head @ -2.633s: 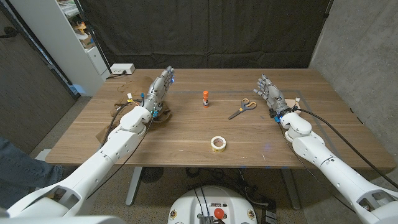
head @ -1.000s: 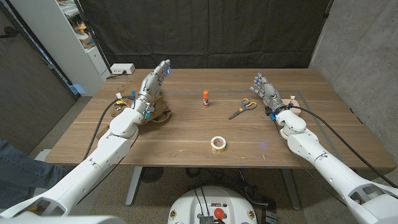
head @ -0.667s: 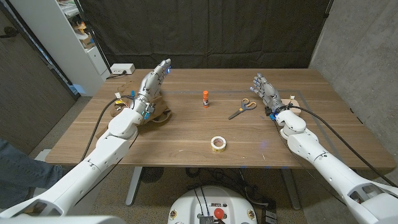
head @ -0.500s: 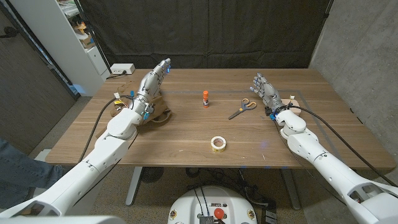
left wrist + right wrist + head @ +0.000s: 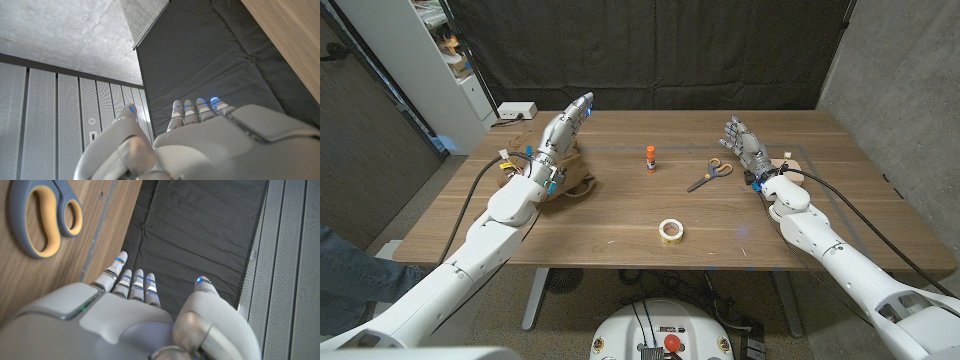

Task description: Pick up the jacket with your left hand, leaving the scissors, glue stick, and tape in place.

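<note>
Black curtain hangs behind the wooden table (image 5: 620,215) I am working over, with a concrete wall to the right side. My left hand (image 5: 563,137) is raised above the table's left part, fingers stretched out straight and close together, pointing toward the far edge and holding nothing; in the left wrist view the same hand (image 5: 200,142) shows its fingertips (image 5: 192,106) lined up against the curtain. Just beneath and beside that arm lies the jacket (image 5: 575,186), a small brown crumpled piece on the wood, mostly hidden by my wrist, and I cannot tell whether the arm touches it. My right hand (image 5: 745,145) stands over the right part of the table, fingers extended and slightly spread, empty. Scissors (image 5: 710,174) with orange handles lie just left of it, the glue stick (image 5: 650,158) stands upright near the middle, and the roll of tape (image 5: 670,231) lies nearer the front edge.
</note>
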Controlling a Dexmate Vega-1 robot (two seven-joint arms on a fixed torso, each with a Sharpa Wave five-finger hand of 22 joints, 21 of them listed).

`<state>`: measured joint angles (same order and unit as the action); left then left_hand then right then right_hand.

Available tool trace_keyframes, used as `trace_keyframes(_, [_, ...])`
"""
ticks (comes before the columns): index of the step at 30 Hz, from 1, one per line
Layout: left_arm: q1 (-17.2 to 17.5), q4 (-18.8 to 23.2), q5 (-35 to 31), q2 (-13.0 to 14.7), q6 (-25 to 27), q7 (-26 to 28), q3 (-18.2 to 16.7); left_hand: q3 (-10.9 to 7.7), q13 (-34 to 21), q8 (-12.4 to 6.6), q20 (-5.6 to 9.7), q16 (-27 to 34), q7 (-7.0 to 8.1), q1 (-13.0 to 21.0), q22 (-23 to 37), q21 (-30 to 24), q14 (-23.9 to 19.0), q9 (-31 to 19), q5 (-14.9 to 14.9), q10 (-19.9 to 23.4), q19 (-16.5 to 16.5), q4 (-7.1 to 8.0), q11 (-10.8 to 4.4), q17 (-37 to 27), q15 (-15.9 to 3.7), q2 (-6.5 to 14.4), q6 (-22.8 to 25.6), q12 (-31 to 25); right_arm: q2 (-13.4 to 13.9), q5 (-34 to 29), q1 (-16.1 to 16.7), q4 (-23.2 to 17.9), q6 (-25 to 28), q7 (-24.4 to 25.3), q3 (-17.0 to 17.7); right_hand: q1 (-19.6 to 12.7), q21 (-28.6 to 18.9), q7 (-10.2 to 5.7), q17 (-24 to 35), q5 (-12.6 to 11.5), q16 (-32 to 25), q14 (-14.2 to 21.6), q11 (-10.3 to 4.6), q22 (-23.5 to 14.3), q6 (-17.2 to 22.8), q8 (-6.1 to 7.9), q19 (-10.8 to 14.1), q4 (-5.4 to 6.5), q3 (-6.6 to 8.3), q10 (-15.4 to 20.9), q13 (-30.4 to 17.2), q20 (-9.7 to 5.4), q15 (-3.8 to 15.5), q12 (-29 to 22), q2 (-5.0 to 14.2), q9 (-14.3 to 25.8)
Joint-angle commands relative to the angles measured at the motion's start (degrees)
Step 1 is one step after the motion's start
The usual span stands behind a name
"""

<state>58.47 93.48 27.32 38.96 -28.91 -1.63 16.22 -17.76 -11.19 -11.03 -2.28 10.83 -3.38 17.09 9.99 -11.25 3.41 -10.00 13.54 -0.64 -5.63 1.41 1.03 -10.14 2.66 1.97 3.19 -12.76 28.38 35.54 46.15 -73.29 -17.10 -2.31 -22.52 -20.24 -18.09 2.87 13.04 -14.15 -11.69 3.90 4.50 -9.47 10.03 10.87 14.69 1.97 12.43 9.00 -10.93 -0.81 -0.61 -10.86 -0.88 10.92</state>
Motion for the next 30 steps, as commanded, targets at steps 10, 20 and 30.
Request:
trace_keyframes(10, [2.7, 1.8, -3.0, 1.0, -1.8, 2.1, -1.9, -0.18, 0.0, -0.37, -0.63, 0.4, -0.26, 1.0, 0.3, -0.3, -0.5, -0.3, -0.5, 0.5, 0.0, -0.55, 0.08, -0.2, 0.03, 0.0, 0.7, -0.3, -0.2, -0.6, -0.7, 0.0, 0.0, -0.3, -0.6, 0.0, 0.6, 0.10, 0.1, -0.5, -0.2, 0.4, -0.18, -0.1, 0.6, 0.48, 0.1, -0.01, -0.04, 0.4, 0.0, 0.23, 0.16, -0.5, 0.27, 0.1])
trace_keyframes(20, [2.7, 2.3, -4.9, 1.5, -1.4, 2.8, -2.1, -0.18, 0.0, -0.43, -0.65, 0.5, -0.19, 1.1, 0.3, -0.3, -0.8, -0.3, -0.6, 0.9, 0.2, -0.68, -0.01, -0.2, 0.00, 0.1, 1.1, -0.4, 0.4, -0.7, 0.1, -1.1, 0.3, 0.7, -0.2, 0.0, 0.8, 0.09, 0.0, -0.5, -0.1, 0.4, -0.25, -0.1, 0.6, 0.46, 0.1, -0.08, -0.09, 0.4, 0.0, 0.20, 0.16, -0.5, 0.25, 0.1])
trace_keyframes(30, [3.4, 4.1, -6.4, 3.0, 0.5, 3.9, -2.9, -0.18, 0.0, -0.36, -0.66, 0.4, -0.19, 1.1, 0.3, -0.3, -0.9, -0.3, -0.7, 1.0, 0.2, -0.82, 0.00, -0.2, -0.03, 0.1, 1.2, -0.4, 0.7, -0.7, 0.3, -1.3, 0.2, 0.8, 0.0, 0.0, 1.1, 0.07, -0.1, -0.5, -0.1, 0.4, -0.29, -0.1, 0.7, 0.45, 0.2, -0.14, -0.13, 0.4, 0.0, 0.19, 0.12, -0.5, 0.24, 0.1])
